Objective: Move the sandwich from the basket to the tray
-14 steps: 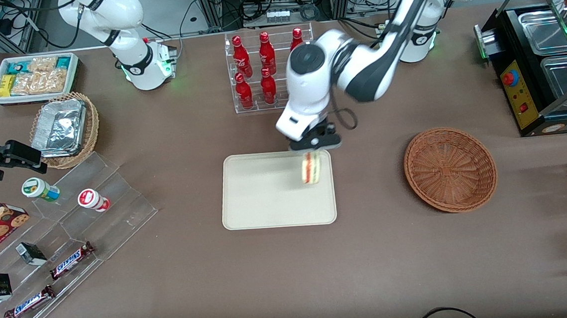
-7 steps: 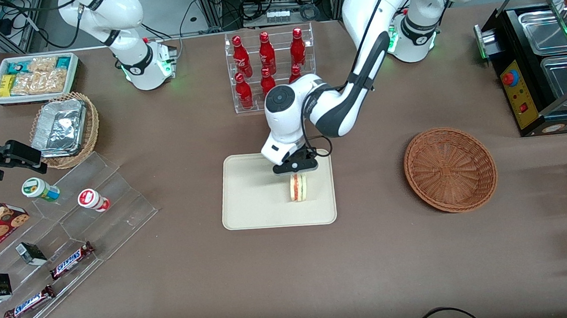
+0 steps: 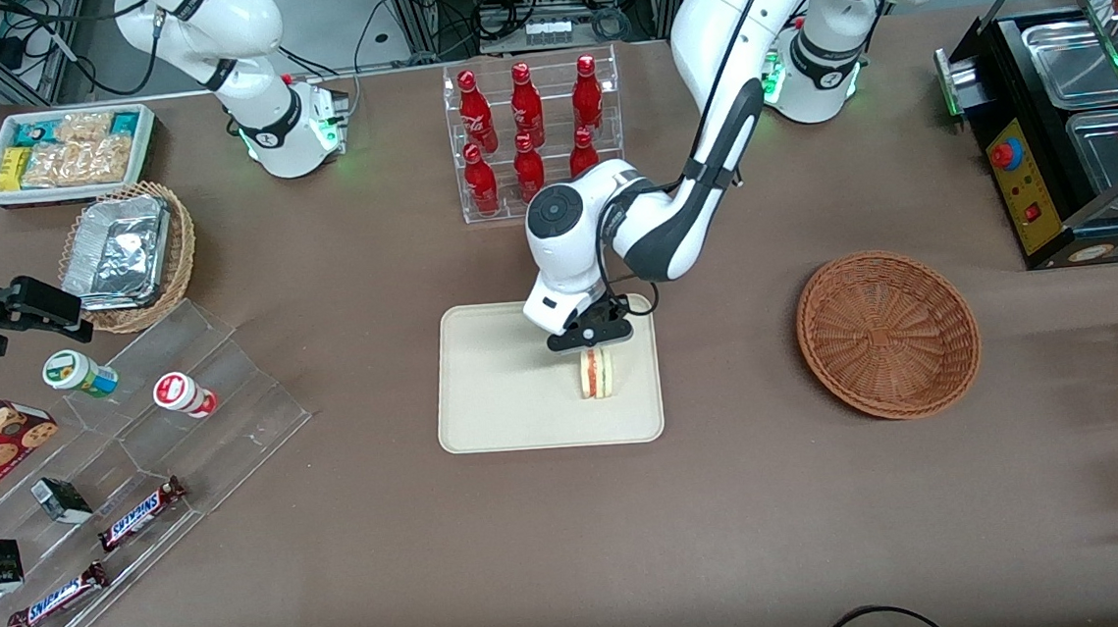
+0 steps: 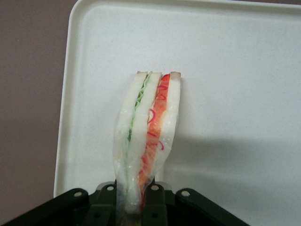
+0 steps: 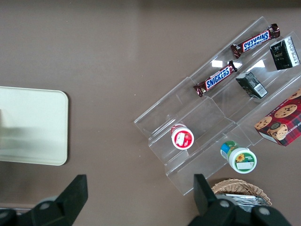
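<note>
The sandwich (image 3: 598, 374), a pale bread wedge with red and green filling, stands on edge on the cream tray (image 3: 496, 397), near the tray's end toward the working arm. My gripper (image 3: 593, 343) is just above it and shut on the sandwich's upper end. In the left wrist view the sandwich (image 4: 148, 132) in clear wrap is pinched between the two black fingers (image 4: 155, 202) of my gripper (image 4: 134, 207) over the tray (image 4: 235, 70). The reddish-brown basket (image 3: 887, 333) sits toward the working arm's end of the table, with nothing in it.
A clear rack of red bottles (image 3: 532, 133) stands farther from the camera than the tray. A clear stepped stand (image 3: 136, 461) with cups and snack bars lies toward the parked arm's end, with a tan basket of foil trays (image 3: 127, 253) and a white snack bin (image 3: 67, 151).
My gripper came from the tray's edge farthest from the camera, down and nearer the camera with the sandwich; the sandwich went from hanging above the tray to standing on it.
</note>
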`<state>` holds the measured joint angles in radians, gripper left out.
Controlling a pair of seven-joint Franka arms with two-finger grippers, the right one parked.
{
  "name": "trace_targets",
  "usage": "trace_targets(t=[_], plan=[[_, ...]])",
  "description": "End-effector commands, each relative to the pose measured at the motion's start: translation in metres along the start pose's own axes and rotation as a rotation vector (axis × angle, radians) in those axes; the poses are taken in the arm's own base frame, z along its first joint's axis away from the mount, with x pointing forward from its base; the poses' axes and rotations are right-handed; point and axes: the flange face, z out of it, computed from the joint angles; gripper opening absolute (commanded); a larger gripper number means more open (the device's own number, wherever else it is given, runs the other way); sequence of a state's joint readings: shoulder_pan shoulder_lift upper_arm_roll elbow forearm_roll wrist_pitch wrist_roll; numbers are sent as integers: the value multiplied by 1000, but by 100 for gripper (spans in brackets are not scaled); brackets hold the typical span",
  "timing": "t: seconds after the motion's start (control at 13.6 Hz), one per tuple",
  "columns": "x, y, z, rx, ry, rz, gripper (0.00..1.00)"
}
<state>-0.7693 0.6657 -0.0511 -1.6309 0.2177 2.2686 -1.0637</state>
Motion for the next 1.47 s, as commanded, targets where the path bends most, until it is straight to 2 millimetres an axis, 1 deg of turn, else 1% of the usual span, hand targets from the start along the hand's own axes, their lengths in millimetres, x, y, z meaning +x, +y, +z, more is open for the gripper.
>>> trace_targets(t=[0.0, 0.07, 0.15, 0.22, 0.29, 0.37, 0.51, 0.59, 0.66, 0.73, 0.81, 0.88, 0.95, 1.17, 1.25, 1.39], plan=[[3, -2, 8, 26, 14, -21, 0], [6, -4, 7, 29, 17, -28, 0], [7, -5, 8, 30, 17, -30, 17], [6, -5, 9, 31, 16, -30, 65], [7, -4, 7, 29, 18, -29, 99], [9, -5, 2, 23, 23, -32, 100], [15, -7, -16, 17, 31, -44, 100], [20, -11, -37, 20, 35, -59, 100], [25, -17, -61, 19, 37, -74, 100], [34, -28, -96, 2, 48, -100, 100], [44, -45, -132, -7, 60, -128, 100], [49, -59, -165, -16, 72, -148, 100], [49, -70, -197, -34, 81, -162, 100], [64, -130, -265, -26, 78, -210, 100], [75, -162, -285, -12, 72, -197, 100], [83, -223, -320, 5, 11, -152, 100]])
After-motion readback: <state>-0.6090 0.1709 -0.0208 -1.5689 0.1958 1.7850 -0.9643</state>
